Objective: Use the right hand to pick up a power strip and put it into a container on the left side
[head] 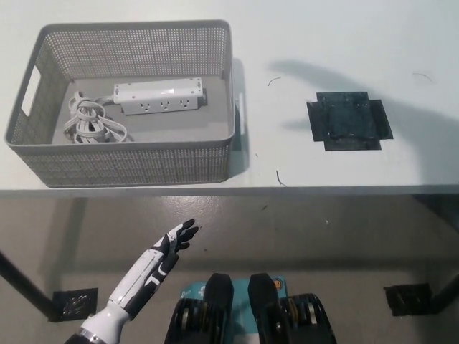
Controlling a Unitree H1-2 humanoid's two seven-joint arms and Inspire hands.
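Observation:
A white power strip (158, 96) lies flat inside the grey mesh basket (129, 163) at the table's left. Its coiled white cord (91, 122) rests beside it at the basket's left end. My white left hand (169, 246) hangs below the table's front edge at the lower left, open with fingers spread and holding nothing. My black right hand and arm are out of the picture; only a shadow falls on the table at the right.
A black cross-shaped patch (348, 120) is stuck on the white table (301, 172) right of the basket. The table's front edge runs across the middle of the view, with grey floor below.

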